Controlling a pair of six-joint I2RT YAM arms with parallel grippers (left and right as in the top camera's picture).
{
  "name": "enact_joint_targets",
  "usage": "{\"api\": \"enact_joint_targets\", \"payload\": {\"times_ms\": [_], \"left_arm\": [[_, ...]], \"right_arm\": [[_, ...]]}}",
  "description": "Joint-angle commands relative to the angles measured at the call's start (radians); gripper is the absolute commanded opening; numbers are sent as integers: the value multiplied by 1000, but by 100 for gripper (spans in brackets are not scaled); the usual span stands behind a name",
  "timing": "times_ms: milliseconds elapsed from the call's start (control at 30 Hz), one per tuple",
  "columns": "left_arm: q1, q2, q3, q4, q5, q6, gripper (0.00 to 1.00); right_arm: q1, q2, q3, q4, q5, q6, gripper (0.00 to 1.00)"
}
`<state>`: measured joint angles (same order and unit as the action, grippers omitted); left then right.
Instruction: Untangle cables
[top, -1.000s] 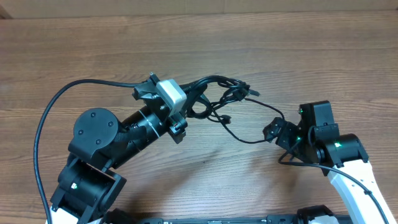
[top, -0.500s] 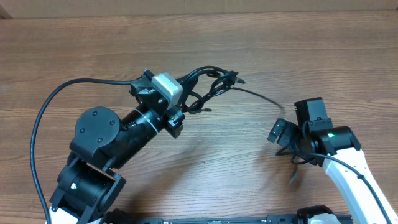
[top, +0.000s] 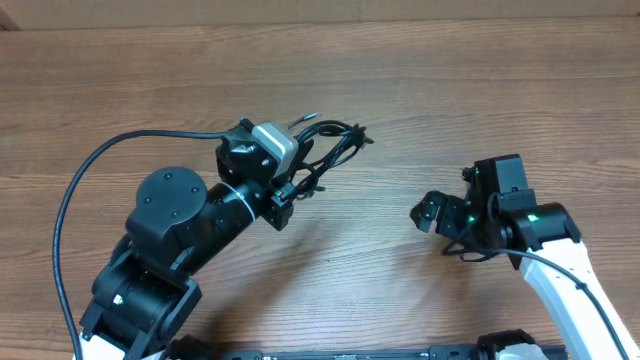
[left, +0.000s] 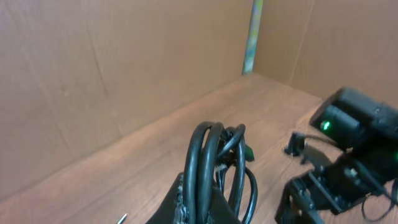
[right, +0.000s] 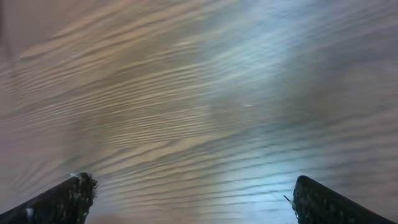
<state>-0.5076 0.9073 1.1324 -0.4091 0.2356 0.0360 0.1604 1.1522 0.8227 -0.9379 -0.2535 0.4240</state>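
The left gripper is reaching toward the middle of the bench, slightly left of centre, its jaws pressing together on the cables. In the left wrist view, the cables are rising in tight black loops straight out of the left gripper, whose fingers are being cut off by the lower edge. The number of cords and their plug ends are hard to make out in the knot. Toward the right edge, the right gripper is hanging well apart from the bundle. Its wrist view, blurred, is showing the 2 fingertips of the right gripper spreading wide over bare wood, gripping nothing.
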Motion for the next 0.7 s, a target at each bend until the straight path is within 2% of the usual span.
{"api": "enact_joint_targets", "payload": {"times_ms": [0,200,400,667], "left_arm": [[12,3,22,-28,-10,20,4],[11,42,22,-84,-1,20,4],[11,95,22,-87,146,20,4],[-9,185,22,-74,271,3,4]], "right_arm": [[2,-74,3,38,-151,-48,100],[2,-206,3,123,-329,-61,100],[2,-339,3,224,-461,-56,100],[2,-393,3,340,-489,207,100]]}}
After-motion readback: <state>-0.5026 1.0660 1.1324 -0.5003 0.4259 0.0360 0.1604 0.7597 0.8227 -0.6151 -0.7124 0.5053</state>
